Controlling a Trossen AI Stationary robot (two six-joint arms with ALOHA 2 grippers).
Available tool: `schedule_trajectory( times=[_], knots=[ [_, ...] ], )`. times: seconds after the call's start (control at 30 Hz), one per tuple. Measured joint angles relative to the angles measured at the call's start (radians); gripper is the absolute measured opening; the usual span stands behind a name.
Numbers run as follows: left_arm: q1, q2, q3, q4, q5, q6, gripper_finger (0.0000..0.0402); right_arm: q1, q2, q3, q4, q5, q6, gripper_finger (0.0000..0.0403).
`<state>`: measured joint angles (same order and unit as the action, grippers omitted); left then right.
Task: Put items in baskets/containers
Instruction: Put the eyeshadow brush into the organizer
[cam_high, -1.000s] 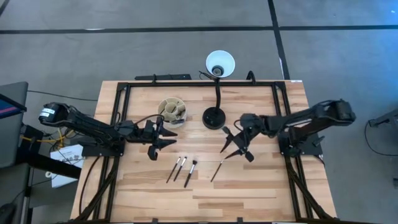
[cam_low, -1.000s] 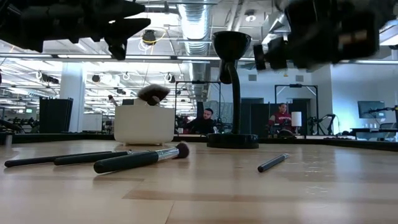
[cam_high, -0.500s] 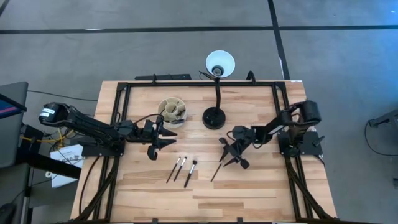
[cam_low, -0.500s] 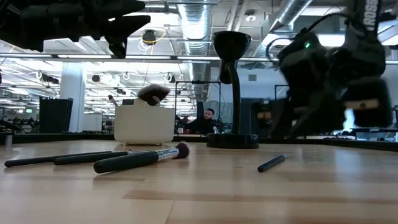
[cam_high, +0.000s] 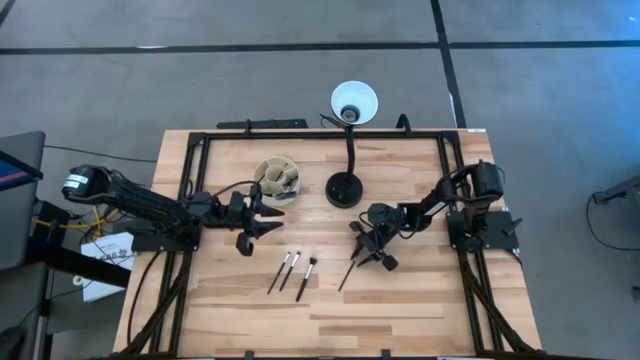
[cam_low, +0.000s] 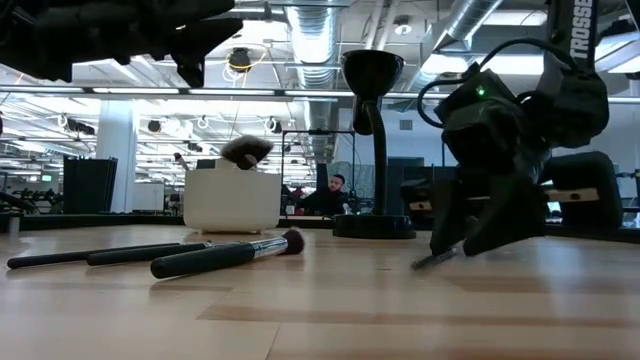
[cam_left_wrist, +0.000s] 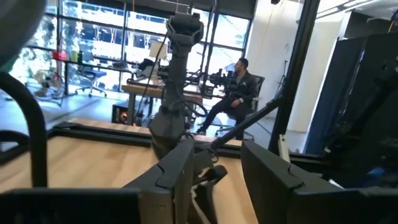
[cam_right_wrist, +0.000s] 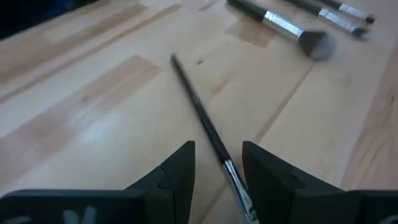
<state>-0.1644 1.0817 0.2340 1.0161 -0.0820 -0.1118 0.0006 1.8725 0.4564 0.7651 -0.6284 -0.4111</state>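
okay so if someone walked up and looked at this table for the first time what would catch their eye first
Probably the right gripper, down at the table right of centre, its open fingers straddling a thin black brush that lies flat on the wood. Next, three more brushes lying side by side near the table's middle. Behind them stand a cream cup with brushes already in it and a black desk lamp, while the left gripper hovers in front of the cup.

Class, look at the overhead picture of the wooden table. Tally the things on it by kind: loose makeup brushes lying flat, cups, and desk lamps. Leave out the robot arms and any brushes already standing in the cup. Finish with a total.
Loose makeup brushes: 4, three lying together, one apart under the right gripper
Cups: 1
Desk lamps: 1
Total: 6
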Motion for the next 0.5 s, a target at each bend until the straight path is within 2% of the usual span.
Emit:
schedule_trajectory(
  times=[0.23, 0.37, 0.5],
  knots=[
    [0.048, 0.000, 0.000, 0.018, -0.004, 0.010, 0.0131, -0.001, -0.003, 0.000, -0.027, 0.032, -0.061, 0.0120],
    [0.065, 0.000, 0.000, 0.022, -0.004, 0.010, 0.0131, -0.001, -0.001, 0.002, -0.047, 0.029, -0.091, 0.0103],
    [0.073, 0.000, 0.000, 0.022, -0.003, 0.010, 0.0131, -0.003, 0.046, 0.001, 0.013, 0.000, -0.089, 0.0085]
  ],
)
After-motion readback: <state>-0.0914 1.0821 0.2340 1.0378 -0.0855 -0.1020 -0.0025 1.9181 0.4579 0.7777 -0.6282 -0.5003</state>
